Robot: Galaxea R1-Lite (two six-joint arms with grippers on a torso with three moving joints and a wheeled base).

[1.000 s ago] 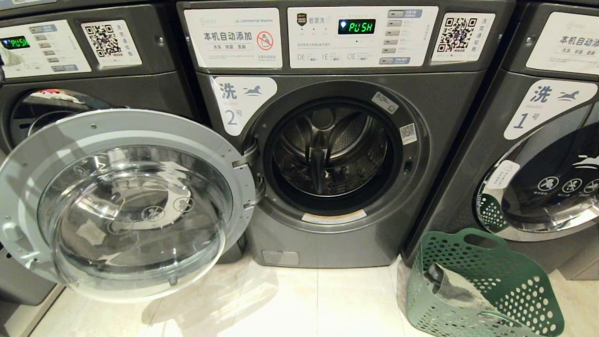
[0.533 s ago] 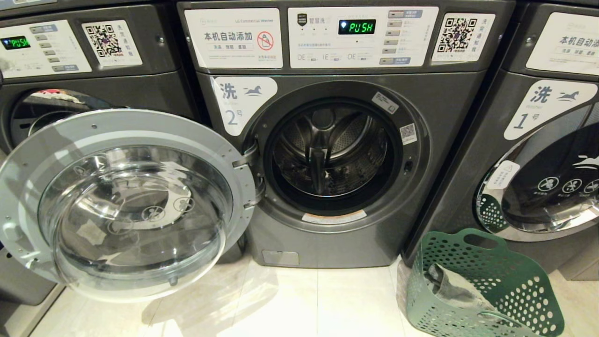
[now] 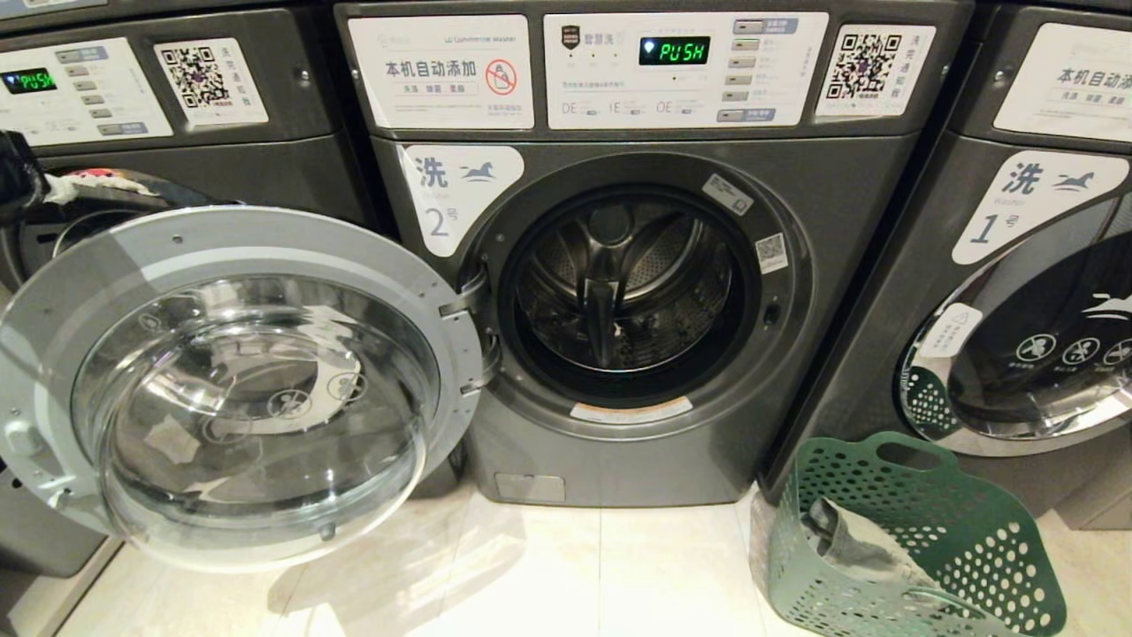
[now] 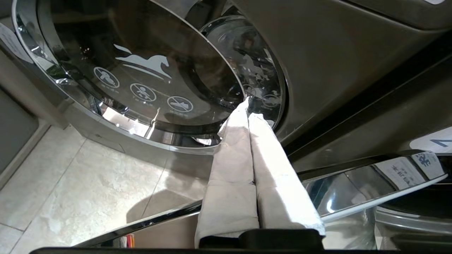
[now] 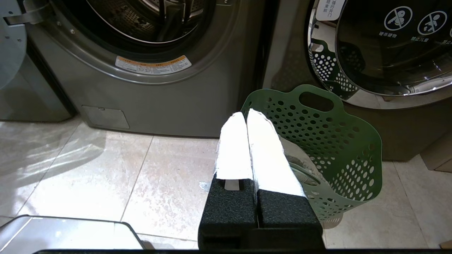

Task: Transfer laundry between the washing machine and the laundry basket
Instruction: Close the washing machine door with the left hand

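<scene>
Now that the left gripper [image 4: 249, 106] has snapped closed on nothing beside the open door [image 3: 239, 389], door-opening looks done. Right gripper [image 5: 246, 114] is clenched and empty too. Laundry [image 3: 853, 540] sits in the basket [image 3: 964, 540] at the floor's right edge; drum [image 3: 628, 283] looks empty.

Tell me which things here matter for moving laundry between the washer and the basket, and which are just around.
Part of the job:
- open washer number 2, drum looks empty
- its swung-open door
- green laundry basket
- grey garment in the basket
- left gripper, shut, holding nothing
- right gripper, shut, holding nothing

Just around:
- washer number 1, door shut
- left-hand washer
- tiled floor
</scene>
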